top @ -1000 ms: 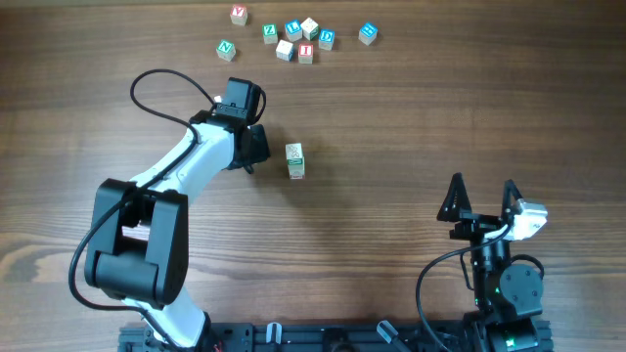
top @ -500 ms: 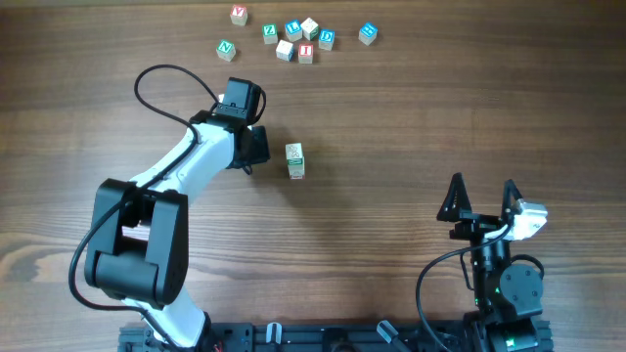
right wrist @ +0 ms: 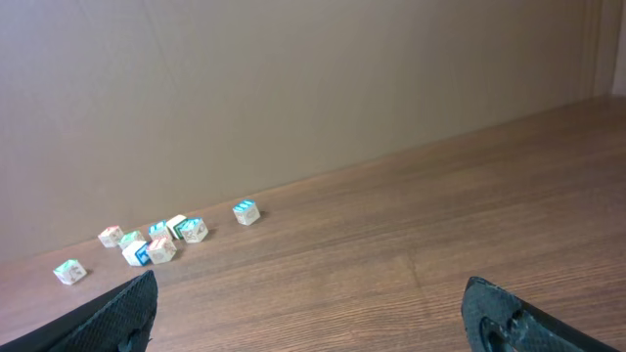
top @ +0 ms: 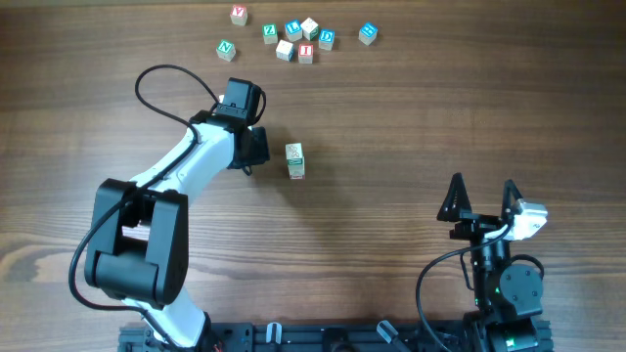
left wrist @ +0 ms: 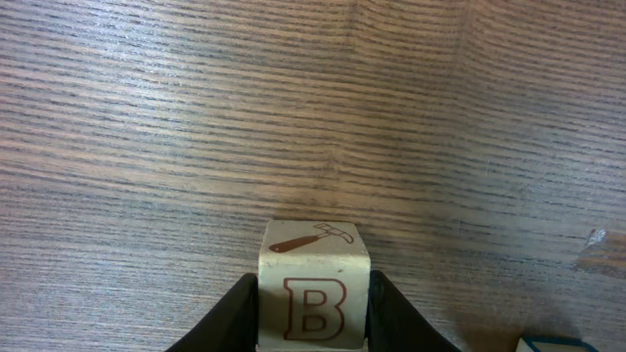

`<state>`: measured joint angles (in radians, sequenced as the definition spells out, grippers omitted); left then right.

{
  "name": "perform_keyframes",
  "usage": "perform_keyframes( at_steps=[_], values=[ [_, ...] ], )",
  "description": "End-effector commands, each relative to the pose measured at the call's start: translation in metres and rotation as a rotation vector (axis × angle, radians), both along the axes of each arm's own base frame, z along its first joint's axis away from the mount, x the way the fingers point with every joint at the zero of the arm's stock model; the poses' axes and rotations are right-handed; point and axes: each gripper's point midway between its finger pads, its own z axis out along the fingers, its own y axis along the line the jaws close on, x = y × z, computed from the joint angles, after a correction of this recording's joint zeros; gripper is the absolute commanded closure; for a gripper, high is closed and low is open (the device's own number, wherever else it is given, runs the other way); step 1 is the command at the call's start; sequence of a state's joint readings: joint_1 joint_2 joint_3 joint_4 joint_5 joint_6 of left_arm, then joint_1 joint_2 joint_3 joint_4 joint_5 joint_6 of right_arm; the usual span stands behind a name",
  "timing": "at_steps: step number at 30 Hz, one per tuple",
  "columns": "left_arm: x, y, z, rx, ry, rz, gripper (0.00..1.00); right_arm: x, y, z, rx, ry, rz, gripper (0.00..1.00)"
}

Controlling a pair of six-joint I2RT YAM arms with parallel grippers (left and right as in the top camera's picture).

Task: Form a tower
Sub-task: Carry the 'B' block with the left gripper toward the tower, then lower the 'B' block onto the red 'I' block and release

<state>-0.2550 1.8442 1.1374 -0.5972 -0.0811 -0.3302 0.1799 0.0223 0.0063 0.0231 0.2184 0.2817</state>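
Tower of pale wooden alphabet cubes [top: 294,161], one cube wide with green and white printed faces, is seen standing on the brown wood-grain table [top: 411,108] near its middle. How many cubes it has cannot be told from above. Nothing is touching it.

The left gripper [top: 256,147], black on a white arm, is placed just beside the tower on its left, apart from it. In the left wrist view a cream wooden cube with a brown letter B and a hammer picture [left wrist: 313,264] is seen between the dark fingers [left wrist: 243,311], which are closed in against both its sides, so the cube is gripped. Whether this cube is lifted or resting on the table cannot be told. From overhead the cube is hidden under the gripper.

The right gripper [top: 481,186] is parked near the front right of the table, well apart from the tower. Its jaws are spread wide and nothing is held between them, as is also shown in the right wrist view [right wrist: 308,284].

A loose cluster of small alphabet cubes with coloured letters [top: 293,29] is scattered along the far edge of the table, well apart from both the tower and the grippers.
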Motion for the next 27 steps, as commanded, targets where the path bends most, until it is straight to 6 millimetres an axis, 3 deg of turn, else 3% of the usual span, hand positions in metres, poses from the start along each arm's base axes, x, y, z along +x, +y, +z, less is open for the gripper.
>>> perform_keyframes(
  at_steps=[1,5,10,14,17,24,27],
  values=[
    [0.002,0.001,0.001,0.0,-0.008,-0.005,0.69,0.0,-0.003,0.002,-0.015,-0.009,-0.015,0.0],
    [0.028,-0.002,0.036,0.009,-0.095,-0.026,0.69,0.0,-0.003,0.002,-0.015,-0.009,-0.015,0.0],
    [0.058,-0.01,0.123,-0.026,-0.238,-0.024,0.73,0.0,-0.003,0.002,-0.015,-0.008,-0.015,0.0],
    [0.057,-0.016,0.187,-0.069,-0.28,-0.033,0.73,0.0,-0.003,0.002,-0.015,-0.009,-0.015,0.0],
    [0.042,-0.03,0.196,-0.138,-0.227,-0.068,0.73,0.0,-0.003,0.002,-0.015,-0.008,-0.015,0.0],
    [-0.014,-0.062,0.176,-0.142,-0.021,-0.128,0.72,0.0,-0.003,0.002,-0.015,-0.009,-0.015,0.0],
    [-0.024,-0.076,0.174,-0.137,-0.003,-0.171,0.72,0.0,-0.003,0.002,-0.015,-0.008,-0.015,0.0]
  ],
)
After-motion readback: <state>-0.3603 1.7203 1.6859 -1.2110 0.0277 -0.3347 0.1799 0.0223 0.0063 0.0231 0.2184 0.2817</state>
